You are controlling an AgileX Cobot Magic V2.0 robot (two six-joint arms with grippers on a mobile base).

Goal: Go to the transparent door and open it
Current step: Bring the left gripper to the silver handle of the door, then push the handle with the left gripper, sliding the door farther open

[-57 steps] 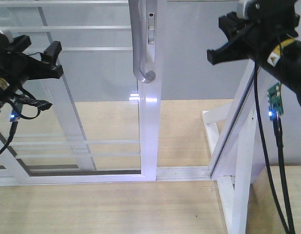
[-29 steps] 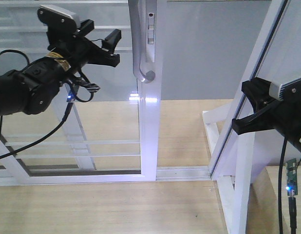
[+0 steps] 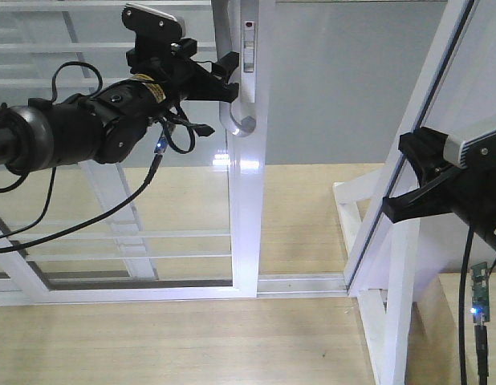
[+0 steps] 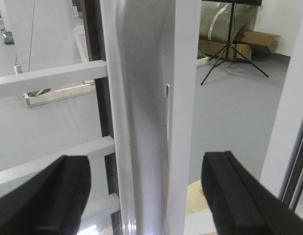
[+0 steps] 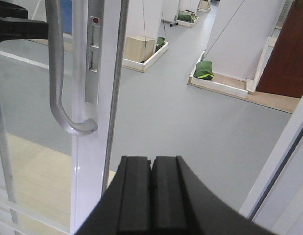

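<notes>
The transparent door [image 3: 246, 200] is a glass panel in a white frame, with a curved grey bar handle [image 3: 237, 122] and a small lock plate [image 3: 248, 48] on its stile. My left gripper [image 3: 227, 78] is open at handle height. In the left wrist view the handle [image 4: 141, 122] stands between the two black fingers [image 4: 43, 196], with gaps on both sides. My right gripper [image 3: 390, 208] is low at the right, away from the door. Its fingers [image 5: 151, 196] are pressed together and empty, and the handle [image 5: 57, 93] and lock plate [image 5: 94, 58] show ahead to its left.
A second white-framed glass panel [image 3: 416, 136] without a handle leans at the right on a white base frame [image 3: 384, 321]. A white floor track [image 3: 296, 282] runs under the door. A tripod [image 4: 230, 44] and cardboard boxes [image 4: 257, 39] stand beyond the glass on the grey floor.
My left arm has swung from the left edge up and right to the handle. My right arm dropped from the top right to the lower right, then stayed still.
</notes>
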